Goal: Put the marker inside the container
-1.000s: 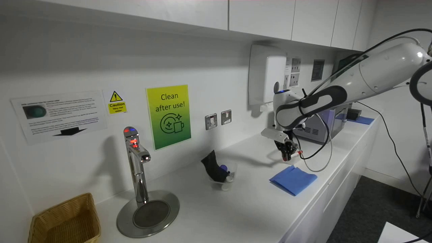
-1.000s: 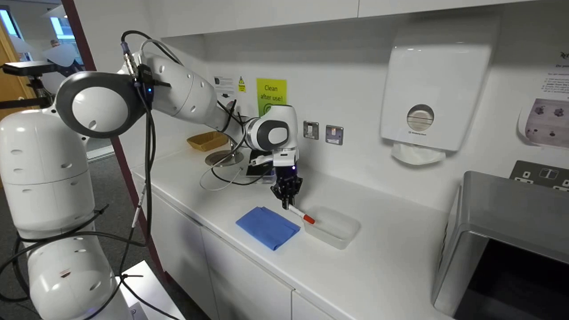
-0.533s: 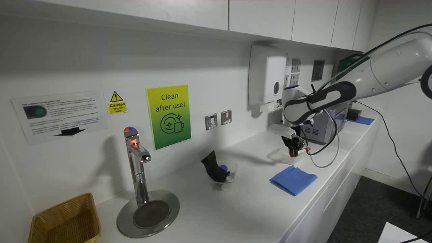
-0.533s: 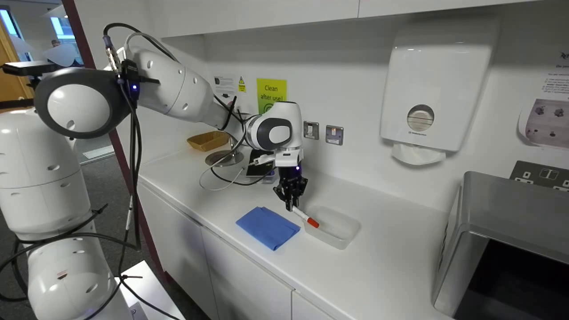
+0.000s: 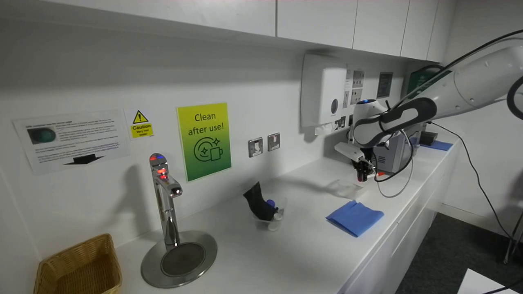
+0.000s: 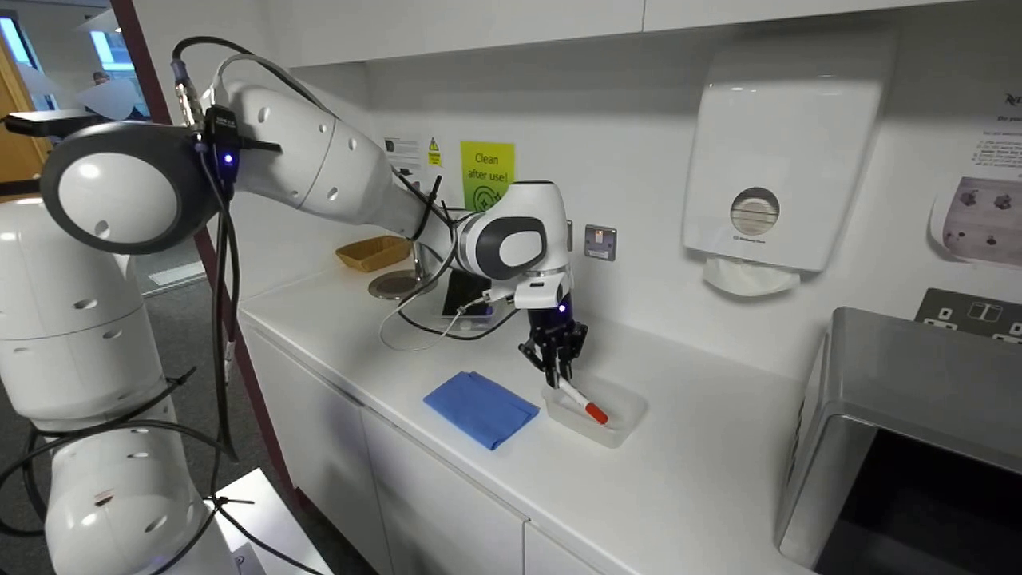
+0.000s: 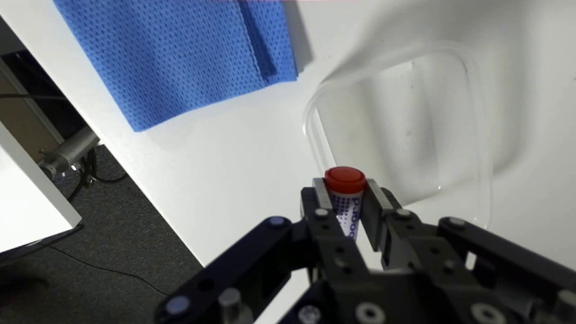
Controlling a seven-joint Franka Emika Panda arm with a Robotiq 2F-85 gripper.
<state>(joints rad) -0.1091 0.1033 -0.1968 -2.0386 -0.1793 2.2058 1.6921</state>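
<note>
- One marker [image 6: 575, 394], white with red at both ends, sits in the grip of the gripper [image 7: 346, 193]; the fingers [image 7: 378, 202] pinch it from both sides close to one red end, and print shows on the barrel between them;
- the marker tilts, slanting down from the fingertips in an exterior view, where its far red end shows against the inside of a clear container [image 7: 400, 130]; in the wrist view the near red end shows against the rim; whether marker and container touch, I cannot tell;
- the container is shallow with rounded corners and stands upright on the white counter [image 6: 695, 479]; a folded blue cloth [image 6: 481, 409] lies just beside it;
- the arm [image 6: 359, 160] reaches out above the counter, its wrist pointing down;
- well apart from these, a clear tub [image 5: 282, 206] holds a dark curved piece [image 5: 259, 204] leaning up past the rim, with something round and blue [image 5: 270, 202] next to it; the other contents are too small to name;
- near the corner stand a chrome tap [image 5: 165, 200] on a round metal plate [image 5: 208, 253] and a wicker basket [image 5: 113, 261];
- a grey appliance [image 6: 918, 375] fills the opposite end in an exterior view; a white dispenser [image 6: 786, 160] hangs on the wall [image 6: 623, 144], paper [image 6: 750, 277] showing at its lower edge.
</note>
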